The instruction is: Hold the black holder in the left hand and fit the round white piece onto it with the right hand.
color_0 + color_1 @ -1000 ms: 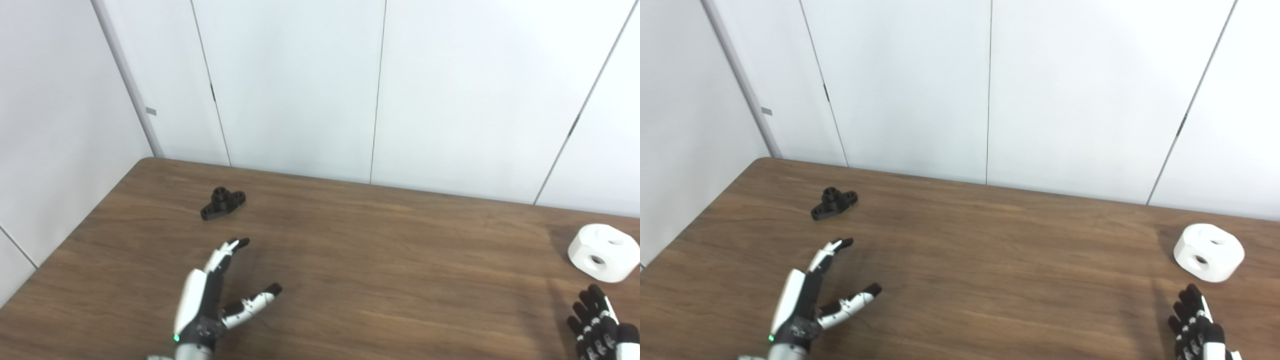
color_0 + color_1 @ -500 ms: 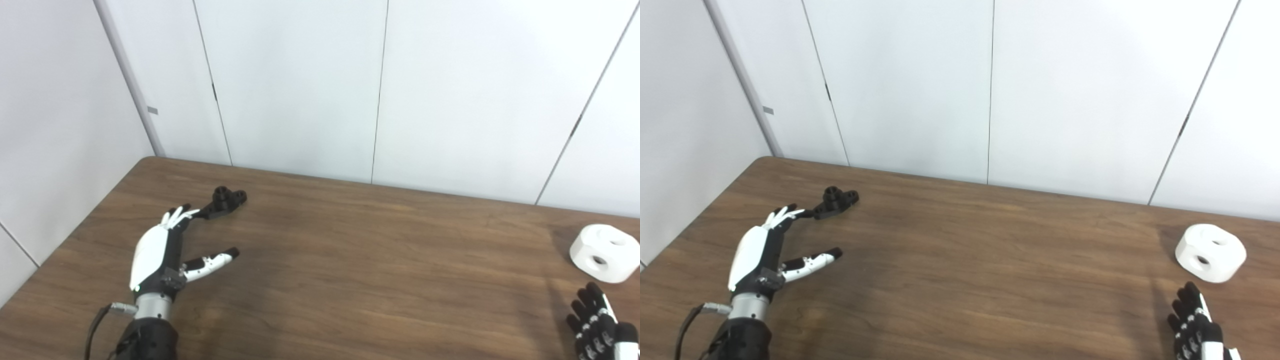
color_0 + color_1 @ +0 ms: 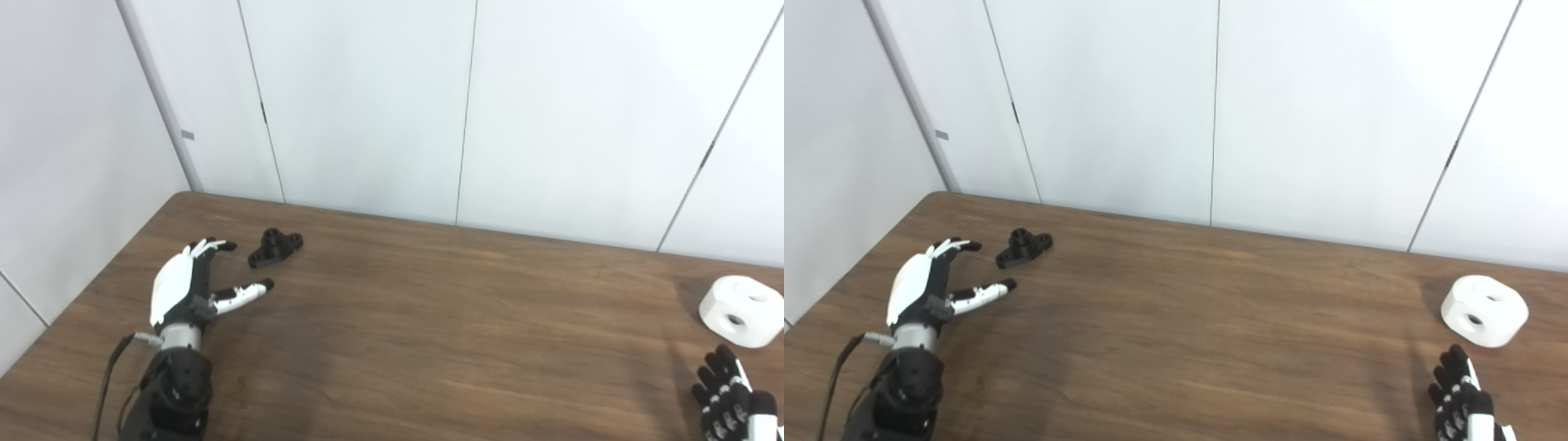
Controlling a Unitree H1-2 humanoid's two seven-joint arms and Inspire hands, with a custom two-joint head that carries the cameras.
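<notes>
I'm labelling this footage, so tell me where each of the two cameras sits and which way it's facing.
Left eye view: on the head, looking down across the brown wooden table toward white wall panels; left hand and right hand show.
Right eye view: beside it, facing the same way, things shifted left.
Shared: small black holder, round white piece, both hands open.

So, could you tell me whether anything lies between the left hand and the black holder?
Nothing visible does. The left hand is open just left of the black holder, with only bare table between them.
</notes>
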